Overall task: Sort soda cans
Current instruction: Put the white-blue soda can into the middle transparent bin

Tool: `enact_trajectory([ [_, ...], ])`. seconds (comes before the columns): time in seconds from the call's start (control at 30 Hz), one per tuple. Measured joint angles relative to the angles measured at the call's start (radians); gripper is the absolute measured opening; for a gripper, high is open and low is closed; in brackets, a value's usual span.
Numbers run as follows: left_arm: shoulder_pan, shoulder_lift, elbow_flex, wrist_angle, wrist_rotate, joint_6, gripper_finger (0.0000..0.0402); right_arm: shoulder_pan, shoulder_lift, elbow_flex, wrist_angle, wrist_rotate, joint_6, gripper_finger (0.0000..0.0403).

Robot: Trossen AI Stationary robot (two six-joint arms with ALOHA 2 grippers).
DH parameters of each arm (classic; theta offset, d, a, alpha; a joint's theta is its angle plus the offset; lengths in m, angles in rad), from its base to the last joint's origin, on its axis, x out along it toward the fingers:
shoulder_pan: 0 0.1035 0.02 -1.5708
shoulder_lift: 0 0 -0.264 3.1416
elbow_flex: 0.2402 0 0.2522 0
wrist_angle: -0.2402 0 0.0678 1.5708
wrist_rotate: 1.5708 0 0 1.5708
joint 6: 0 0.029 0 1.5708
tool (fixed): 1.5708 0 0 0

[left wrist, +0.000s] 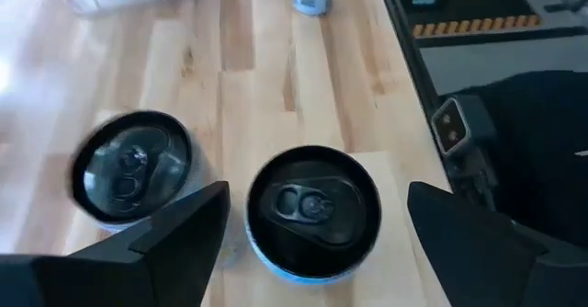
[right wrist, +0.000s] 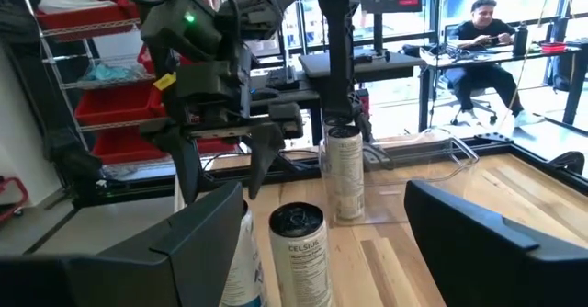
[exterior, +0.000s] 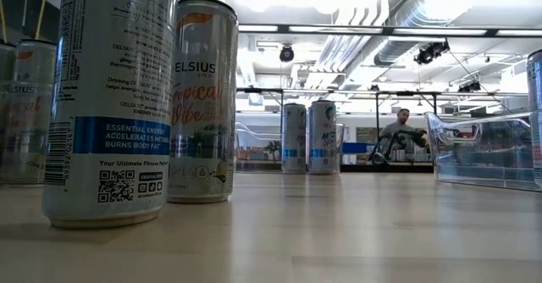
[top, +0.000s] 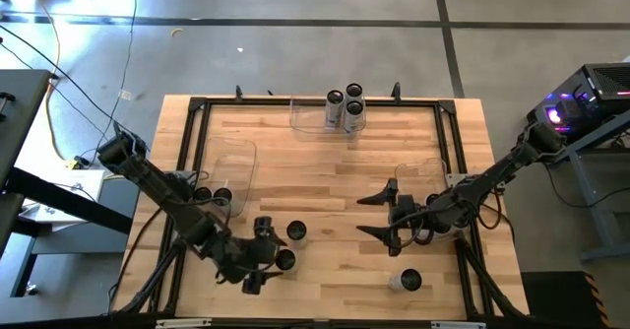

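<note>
Several soda cans stand upright on the wooden table. My left gripper (top: 271, 258) (left wrist: 317, 195) is open near the near edge, its fingers standing on either side of one can (left wrist: 314, 208) (top: 284, 260) without plainly touching it. A second can (left wrist: 133, 169) (top: 295, 231) stands close beside it. My right gripper (top: 362, 217) (right wrist: 322, 197) is open over mid-table and points toward the left arm, holding nothing. Three cans (top: 352, 102) stand at the far bin, two cans (top: 212, 195) sit in the left bin, and a lone can (top: 409, 282) stands near the near edge.
Clear plastic bins sit on the table: one on the left (top: 234, 166), one at the far edge (top: 307, 114), one on the right (top: 423, 176) beside my right arm. A black frame (top: 453, 122) rims the table. A person (right wrist: 482, 31) sits at a desk beyond it.
</note>
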Motion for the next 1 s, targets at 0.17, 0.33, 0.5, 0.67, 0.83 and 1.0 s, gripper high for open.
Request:
enact_trajectory([
  [0.17,0.016,0.004,0.0,-0.001,0.019,-0.032,0.0337,0.0,0.0,0.0,-0.006,0.0,0.0,0.0299],
  [0.33,0.007,0.041,0.0,-0.001,-0.001,-0.007,0.0337,0.0,0.0,0.0,-0.02,-0.001,0.0,0.0299],
  [0.5,-0.006,0.078,0.0,0.007,-0.02,0.027,0.0337,0.0,0.0,0.0,-0.023,-0.001,0.007,0.0299],
  [0.67,-0.005,0.11,-0.001,0.013,-0.031,0.002,0.0337,0.0,0.0,0.0,-0.031,-0.001,0.008,0.0299],
  [0.83,-0.005,0.112,-0.001,0.045,-0.034,0.001,0.0331,0.0,0.0,0.0,-0.038,-0.001,0.011,0.0299],
  [1.0,-0.004,0.113,-0.03,0.104,-0.042,-0.036,0.0287,0.0,0.0,0.0,-0.039,-0.001,0.011,0.0299],
])
